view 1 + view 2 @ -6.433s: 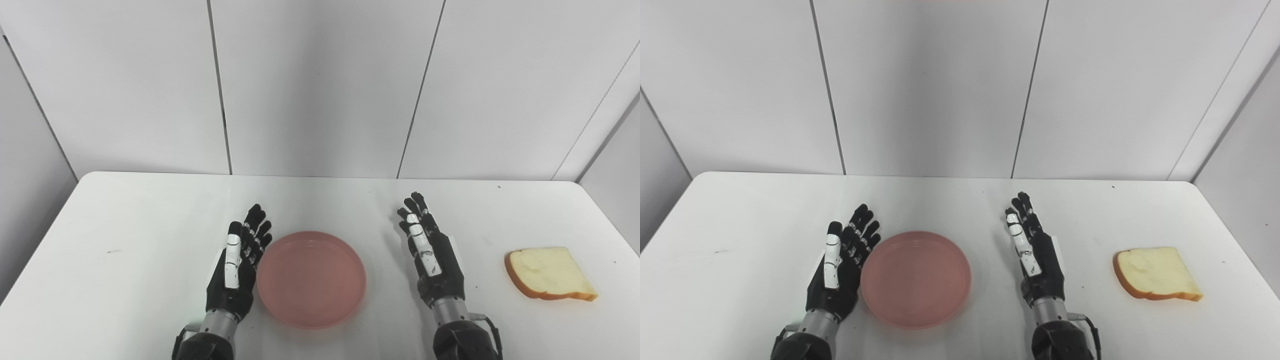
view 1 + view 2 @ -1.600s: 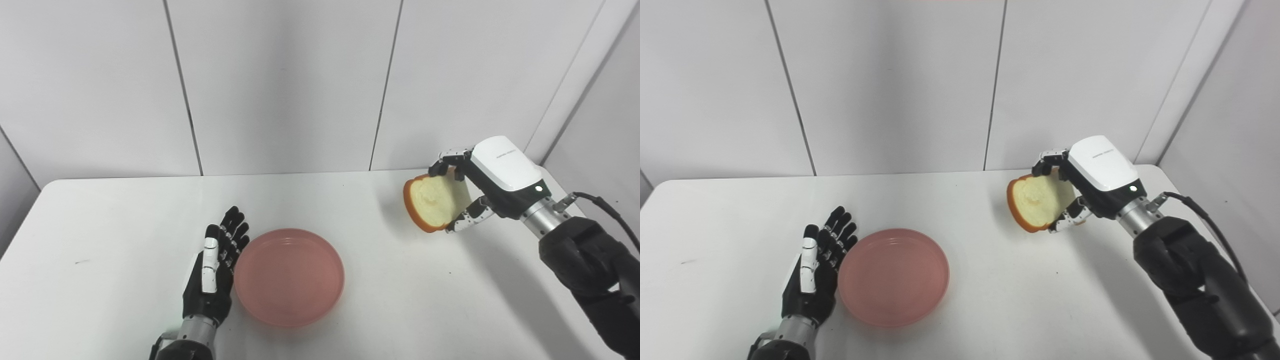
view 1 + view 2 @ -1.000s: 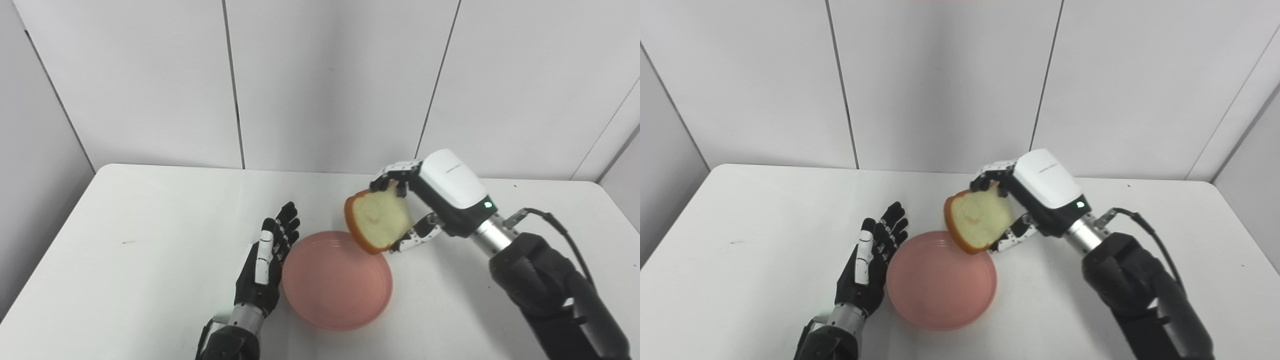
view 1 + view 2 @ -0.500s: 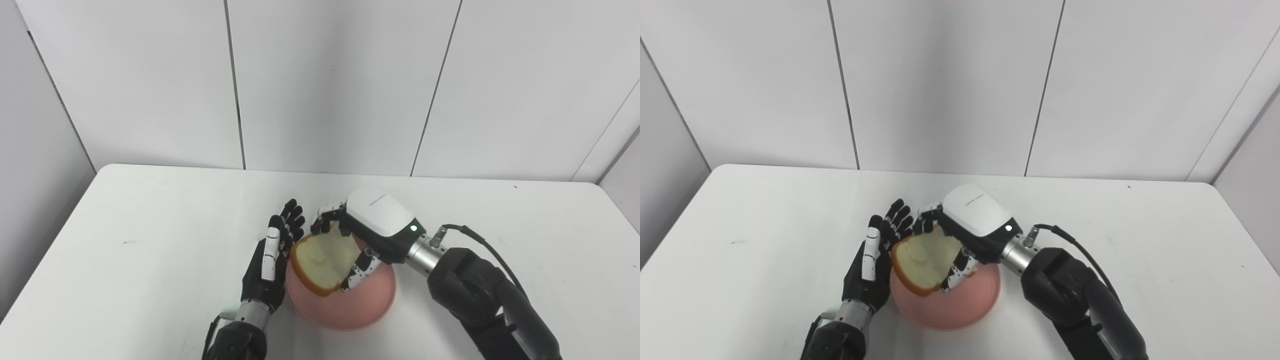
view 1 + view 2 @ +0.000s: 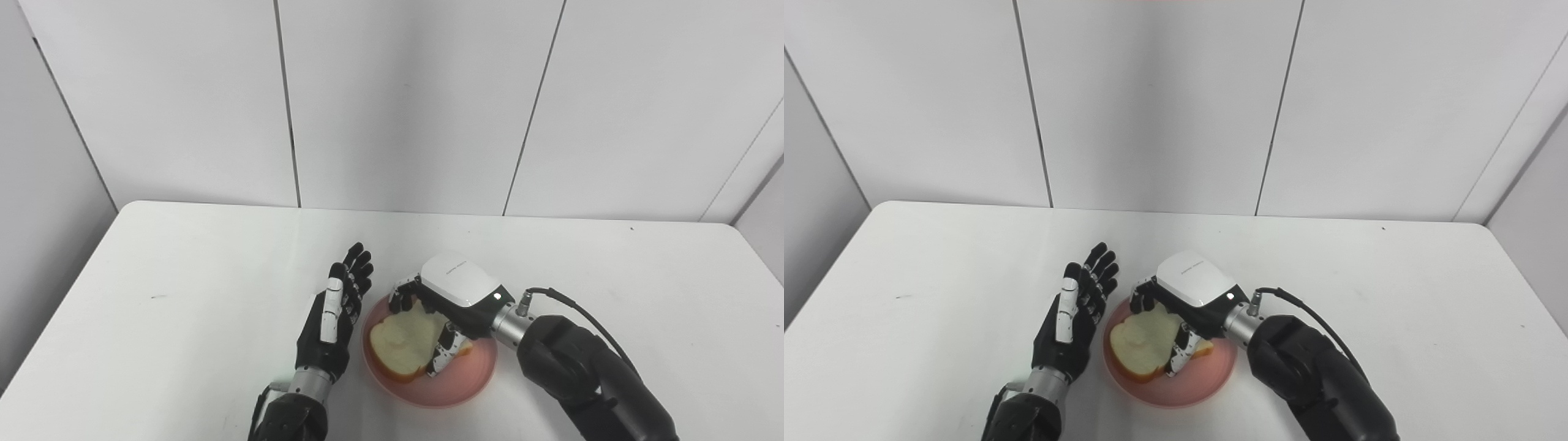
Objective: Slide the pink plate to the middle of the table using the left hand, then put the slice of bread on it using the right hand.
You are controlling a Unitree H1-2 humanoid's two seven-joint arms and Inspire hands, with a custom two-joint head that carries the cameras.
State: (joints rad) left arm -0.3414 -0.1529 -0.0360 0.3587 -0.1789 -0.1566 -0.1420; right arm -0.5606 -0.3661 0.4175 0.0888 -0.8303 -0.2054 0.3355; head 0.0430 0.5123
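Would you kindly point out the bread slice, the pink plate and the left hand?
bread slice (image 5: pixel 397 340), left eye view, on its pale crumb.
pink plate (image 5: pixel 471 386), left eye view, on its bare near rim.
left hand (image 5: pixel 1067 334), right eye view, on its palm.

Black robot arms with black-and-white fingered hands.
Left hand: black palm and fingers, one white-faced digit, a silver metal wrist cuff, then a bulky matte black forearm. Right hand: glossy white back shell with small grey lettering and a lit green dot, white-and-black segmented fingers, a silver cylindrical wrist with a metal plug, and a thin black cable arching back to the rounded black forearm.
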